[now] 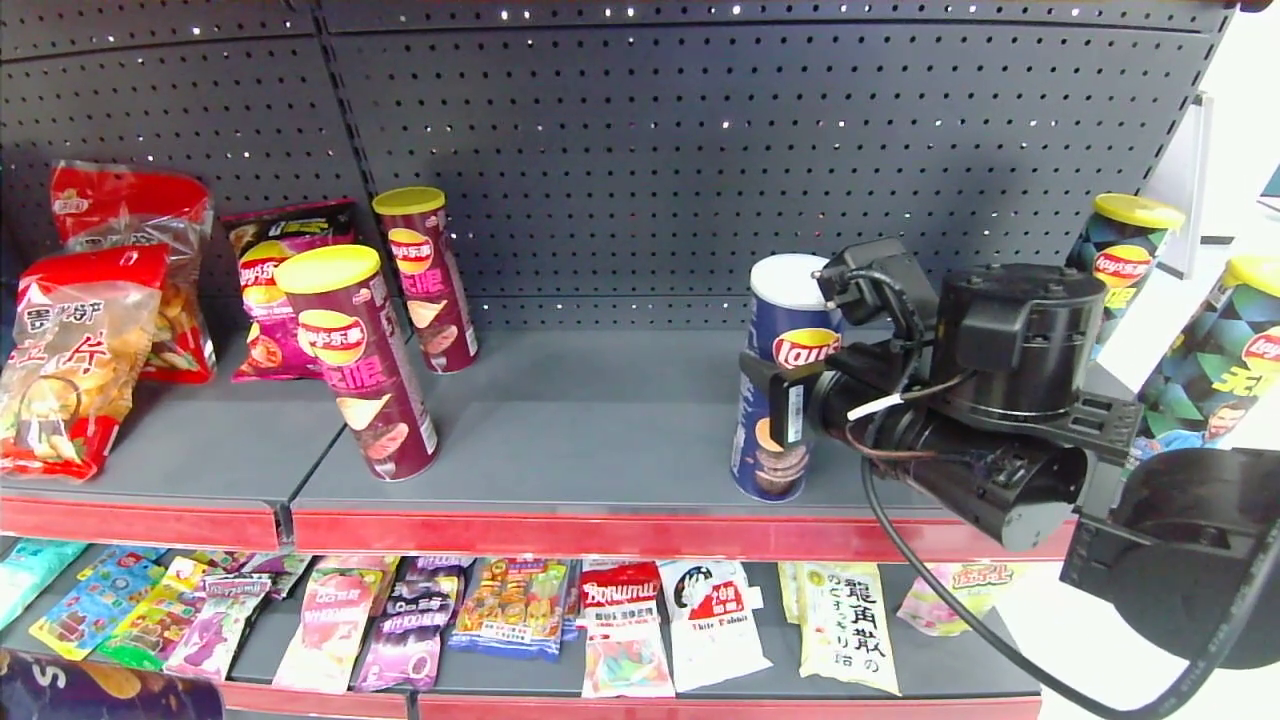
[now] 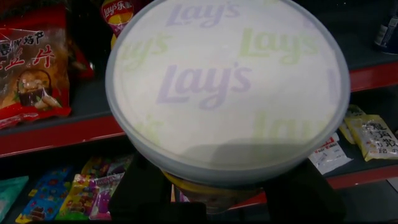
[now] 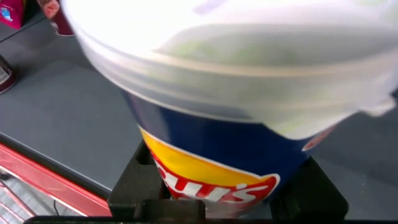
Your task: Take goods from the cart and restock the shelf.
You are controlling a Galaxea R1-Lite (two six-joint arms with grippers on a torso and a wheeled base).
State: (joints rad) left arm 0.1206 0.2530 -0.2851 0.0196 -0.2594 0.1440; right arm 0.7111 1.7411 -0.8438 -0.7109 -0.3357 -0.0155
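Blue chip can [image 1: 790, 470] is standing upright on the grey upper shelf [image 1: 600, 420], right of centre, near the red front edge. The right gripper [image 1: 783, 405] is clamping its jaws around the can's middle. The left gripper [image 2: 217, 199] is holding a second lidded can [image 2: 227, 87], jaws closed on its body. Maroon chip cans [image 1: 360, 370] and snack bags [image 1: 70, 360] are sitting farther left.

Shop, pegboard-backed shelf [image 1: 600, 420], red front rail [image 1: 600, 535], chip cans [image 1: 360, 360], snack bags [image 1: 70, 360]
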